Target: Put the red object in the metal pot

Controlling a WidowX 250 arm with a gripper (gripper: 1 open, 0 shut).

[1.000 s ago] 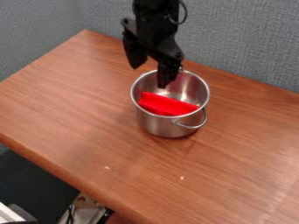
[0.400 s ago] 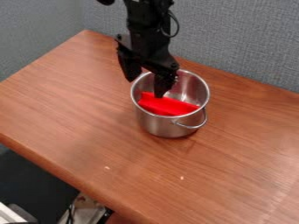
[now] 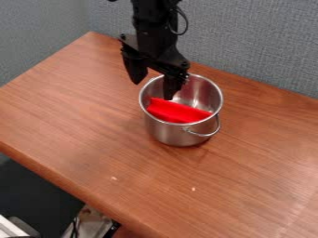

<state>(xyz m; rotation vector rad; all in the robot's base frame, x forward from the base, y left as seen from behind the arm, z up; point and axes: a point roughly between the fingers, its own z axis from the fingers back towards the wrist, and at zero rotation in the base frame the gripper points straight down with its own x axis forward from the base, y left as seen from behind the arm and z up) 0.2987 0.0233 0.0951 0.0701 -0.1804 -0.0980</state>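
The red object (image 3: 176, 112) lies inside the metal pot (image 3: 184, 125), leaning across its bottom. The shiny pot stands on the wooden table (image 3: 87, 121) with a loop handle toward the front right. My black gripper (image 3: 154, 80) hangs just above the pot's back left rim, pointing down, open, with nothing between its fingers. One finger (image 3: 174, 83) reaches over the pot's opening, the other sits outside the rim.
The table's front edge runs diagonally from left to lower right, with a drop to the floor beyond it. A grey wall stands behind the table.
The gripper has shifted slightly left and rolled about its own axis above the pot. The red object stays in the pot.
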